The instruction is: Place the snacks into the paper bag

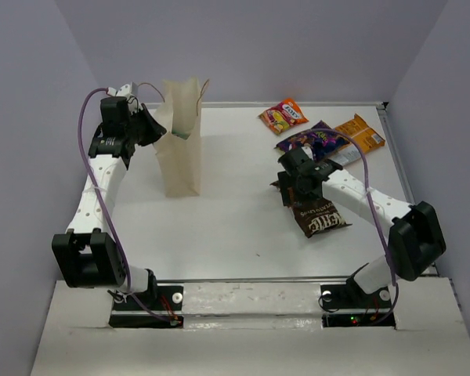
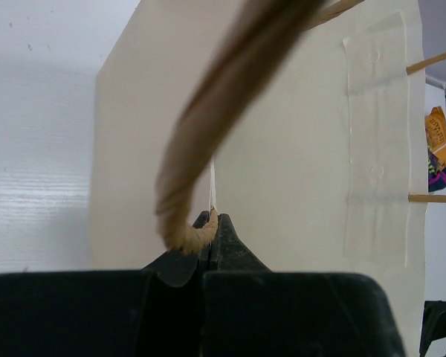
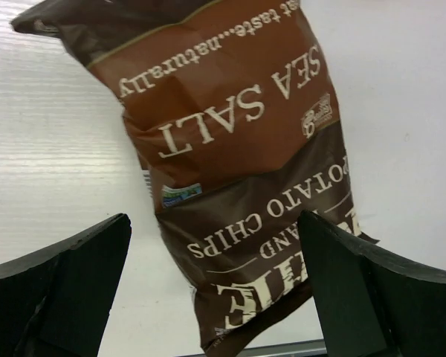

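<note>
The tan paper bag [image 1: 180,153] stands upright at the back left. My left gripper [image 1: 153,125] is shut on the bag's top left paper edge, and the cord handle [image 2: 208,111] loops over its fingertips [image 2: 212,219]. The dark brown packet [image 1: 323,218] lies flat right of centre. My right gripper [image 1: 290,192] is open just above its far end. In the right wrist view the packet [image 3: 230,149] lies between the spread fingers [image 3: 67,282]. The purple packet [image 1: 317,139], orange packet [image 1: 362,133] and red-orange packet [image 1: 283,115] lie at the back right. A bit of a teal packet shows inside the bag's mouth.
The grey enclosure walls [image 1: 439,86] close in the back and both sides. The white table [image 1: 235,219] has a metal strip along its near edge, where both arm bases are bolted. The orange packet [image 2: 438,134] and purple packet [image 2: 440,172] also show past the bag in the left wrist view.
</note>
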